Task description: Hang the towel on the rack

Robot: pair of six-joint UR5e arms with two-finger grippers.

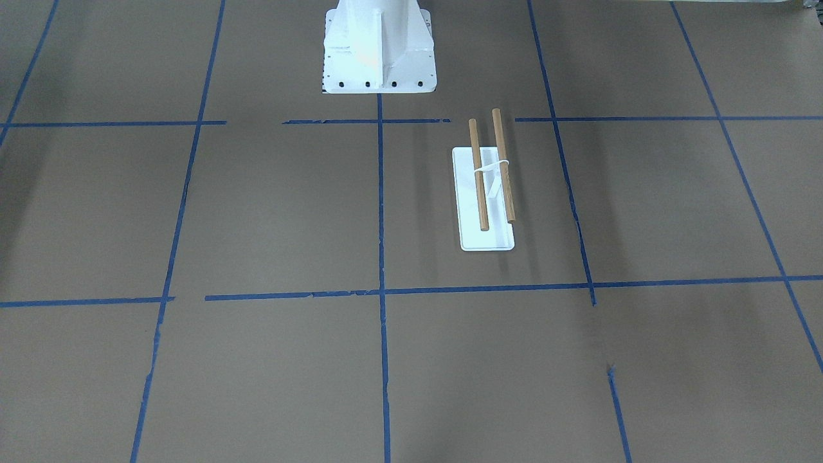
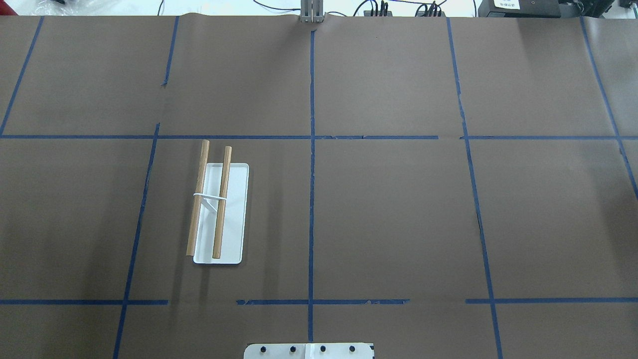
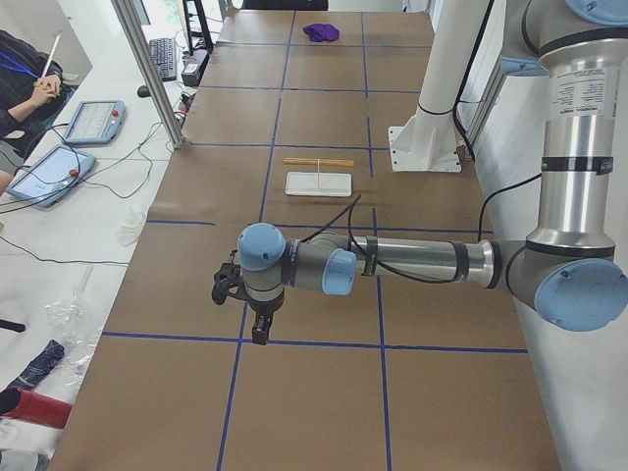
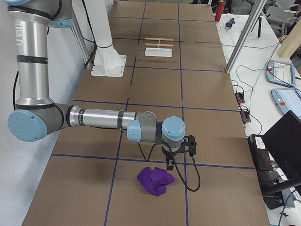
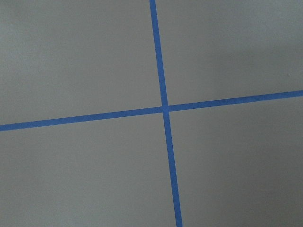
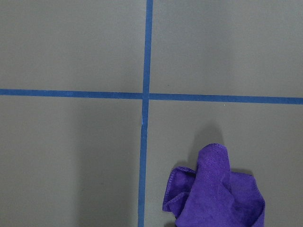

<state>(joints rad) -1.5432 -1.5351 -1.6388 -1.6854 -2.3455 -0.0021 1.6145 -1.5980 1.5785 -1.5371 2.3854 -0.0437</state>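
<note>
Towel cropped, btm edge

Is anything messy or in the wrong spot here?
The purple towel lies crumpled in a heap on the table, at the far end from the rack, whose two wooden dowels are bare. Nothing looks broken or spilled.

The table has a brown paper cover divided into rectangles by blue tape lines. In the exterior left view, an aluminium post stands at the table's edge at 11 o'clock, with a keyboard just beyond it. At 10 o'clock, a grey pendant and a second pendant lie on the white bench near a seated operator. In the exterior right view, a black monitor stands at 4 o'clock.
</note>
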